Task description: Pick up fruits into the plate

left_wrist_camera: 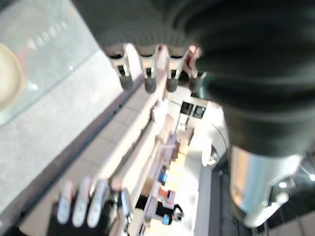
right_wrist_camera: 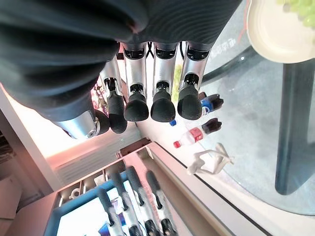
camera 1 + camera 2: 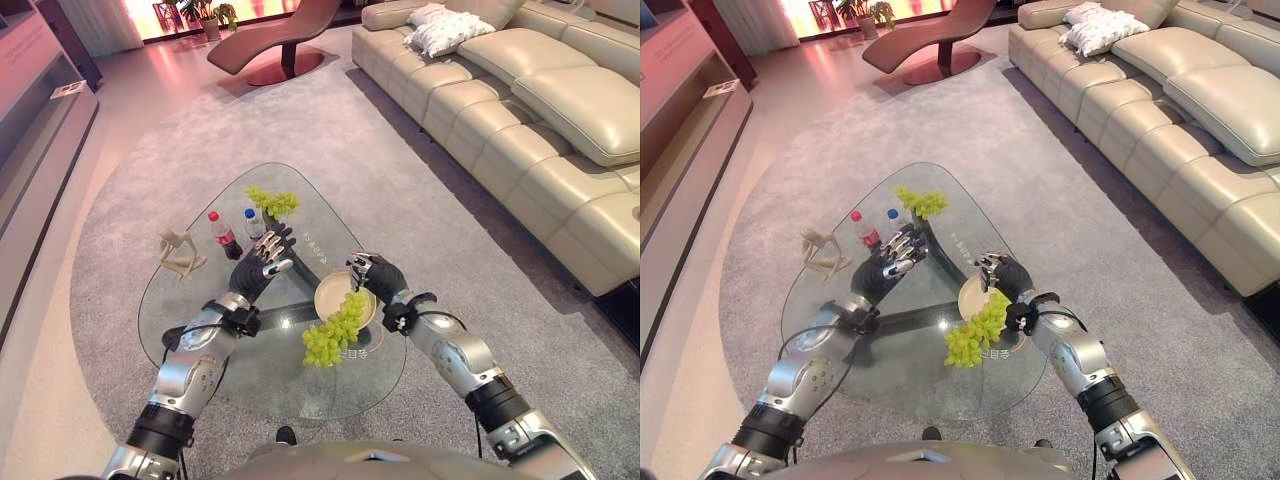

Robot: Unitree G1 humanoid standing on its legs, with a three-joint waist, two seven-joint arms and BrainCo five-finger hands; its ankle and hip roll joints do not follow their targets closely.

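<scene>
A cream plate sits on the glass table, right of the middle. A bunch of green grapes lies across the plate and hangs over its near rim. A second green bunch rests near the table's far edge. My right hand hovers at the plate's far right rim with its fingers curled and nothing between them. My left hand is held above the table's middle, between the bottles and the plate, fingers straight and spread, pointing toward the far bunch.
A red-capped bottle and a blue-capped bottle stand just left of my left hand. A pale figurine stands near the table's left edge. A cream sofa runs along the right, and a brown lounge chair is far back.
</scene>
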